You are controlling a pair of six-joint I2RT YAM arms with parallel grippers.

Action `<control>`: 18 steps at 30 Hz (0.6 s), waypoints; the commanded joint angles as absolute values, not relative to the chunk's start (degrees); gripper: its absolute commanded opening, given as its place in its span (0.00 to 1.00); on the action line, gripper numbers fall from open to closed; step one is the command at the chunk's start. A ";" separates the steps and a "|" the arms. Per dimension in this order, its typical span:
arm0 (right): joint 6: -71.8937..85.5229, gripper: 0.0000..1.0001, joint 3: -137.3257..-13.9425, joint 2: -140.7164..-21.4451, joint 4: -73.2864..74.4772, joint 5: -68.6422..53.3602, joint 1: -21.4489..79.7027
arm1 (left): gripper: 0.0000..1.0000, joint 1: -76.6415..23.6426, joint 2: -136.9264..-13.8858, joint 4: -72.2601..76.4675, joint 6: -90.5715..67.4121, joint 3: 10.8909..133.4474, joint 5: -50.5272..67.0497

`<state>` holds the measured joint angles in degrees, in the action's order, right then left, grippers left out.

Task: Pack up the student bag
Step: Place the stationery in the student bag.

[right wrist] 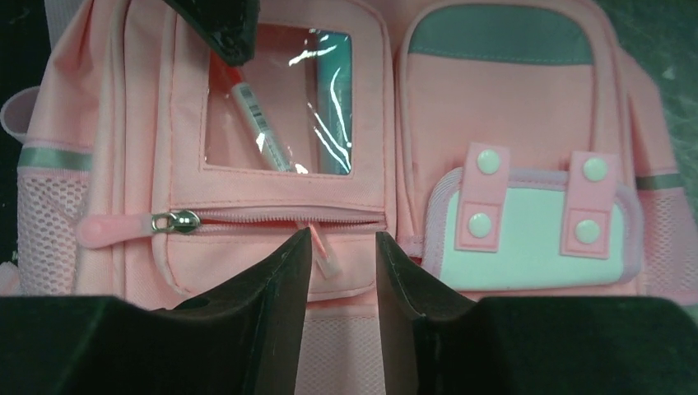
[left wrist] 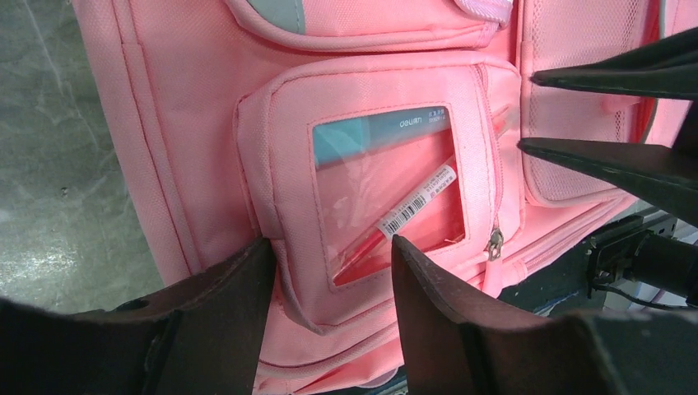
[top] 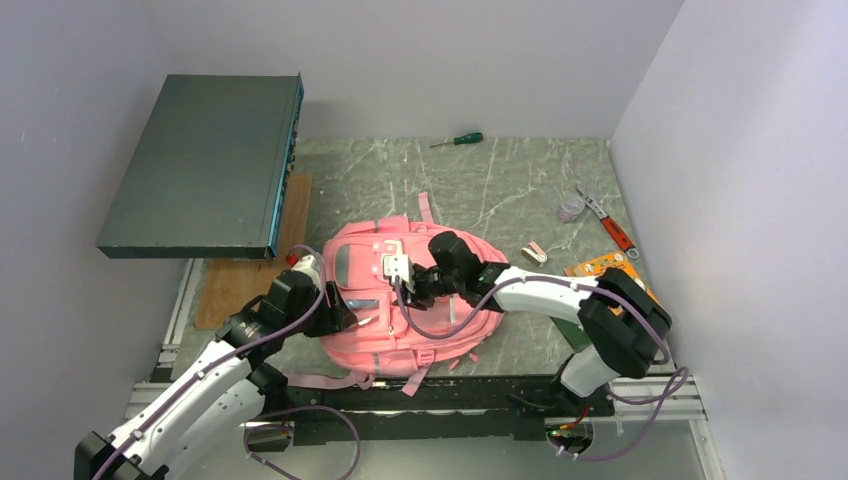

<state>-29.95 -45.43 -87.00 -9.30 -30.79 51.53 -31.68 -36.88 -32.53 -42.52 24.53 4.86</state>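
Note:
The student bag (top: 400, 330) is a pink backpack lying flat in front of both arms, its white label patch (right wrist: 527, 239) facing up. Its windowed front pocket (left wrist: 362, 197) holds a red pen (left wrist: 411, 206) and a teal item (left wrist: 379, 132). The pocket's zipper slider (right wrist: 177, 220) sits at one end of the track. My left gripper (left wrist: 331, 243) is open, its fingers straddling the pocket's corner. My right gripper (right wrist: 343, 234) is open just below the zipper, with the pen's end sticking out of the zipper between its fingers. Its fingers also show in the left wrist view (left wrist: 609, 160).
A dark flat case (top: 205, 165) juts over the back left, above a wooden board (top: 250, 270). A green-handled screwdriver (top: 458, 140) lies at the back. A small jar (top: 570, 208), a red-handled tool (top: 612, 228) and an orange item (top: 600, 265) lie right of the bag. Walls close both sides.

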 commanded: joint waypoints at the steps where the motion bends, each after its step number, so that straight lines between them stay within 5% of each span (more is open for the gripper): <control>1: -33.42 0.37 -48.48 -90.14 -4.91 -38.81 50.07 | 0.59 -32.07 -36.35 -32.14 -41.94 24.11 5.63; 11: -33.95 0.38 -52.01 -94.53 -2.40 -43.37 49.87 | 0.61 -32.08 -35.67 -31.81 -42.34 23.62 5.95; 18: -35.79 0.24 -53.06 -96.22 -1.13 -38.77 50.66 | 0.63 -32.07 -35.87 -31.75 -42.36 23.85 5.46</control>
